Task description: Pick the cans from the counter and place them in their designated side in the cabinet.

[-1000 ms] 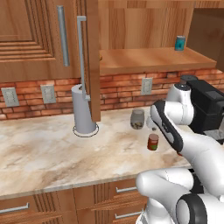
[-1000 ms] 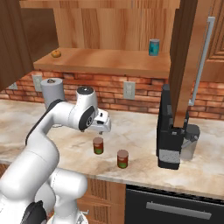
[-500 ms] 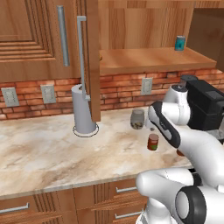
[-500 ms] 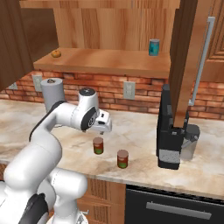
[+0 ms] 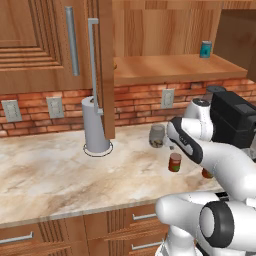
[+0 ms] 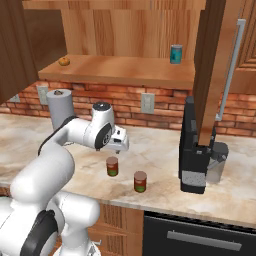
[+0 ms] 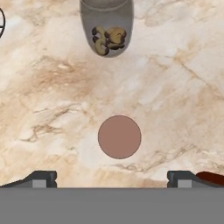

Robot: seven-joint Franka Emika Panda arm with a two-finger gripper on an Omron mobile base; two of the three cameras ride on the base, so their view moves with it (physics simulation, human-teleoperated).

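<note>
**Open gripper poised above the nearer of two red cans**

In the hand view the gripper (image 7: 112,177) looks straight down at the counter (image 7: 52,87), its two dark fingertips standing far apart at the lower left and lower right of the frame, with nothing between them. Just above the middle of that gap lies the round brownish top of one red can (image 7: 119,137), seen end on. At the top centre of the same frame stands a greyish glass jar (image 7: 106,28) with pale brown pieces inside, and a sliver of the second red can (image 7: 211,177) shows at the lower right edge beside the right fingertip.

In the right base view both cans stand upright on the marbled counter (image 6: 165,185) in the lower middle of the frame: one (image 6: 112,166) directly under the hand, the other (image 6: 140,181) a little to its right and nearer the counter edge, apart from it. The gripper (image 6: 121,145) hangs above the first can, not touching it.

In the left base view the same can (image 5: 174,162) sits right of centre, with the jar (image 5: 157,136) behind it near the brick wall. The cabinet (image 5: 170,67) is open in the upper half, its wooden shelf carrying a teal can (image 5: 205,49) at the upper right. A grey paper-towel roll (image 5: 95,125) stands left of centre.
</note>
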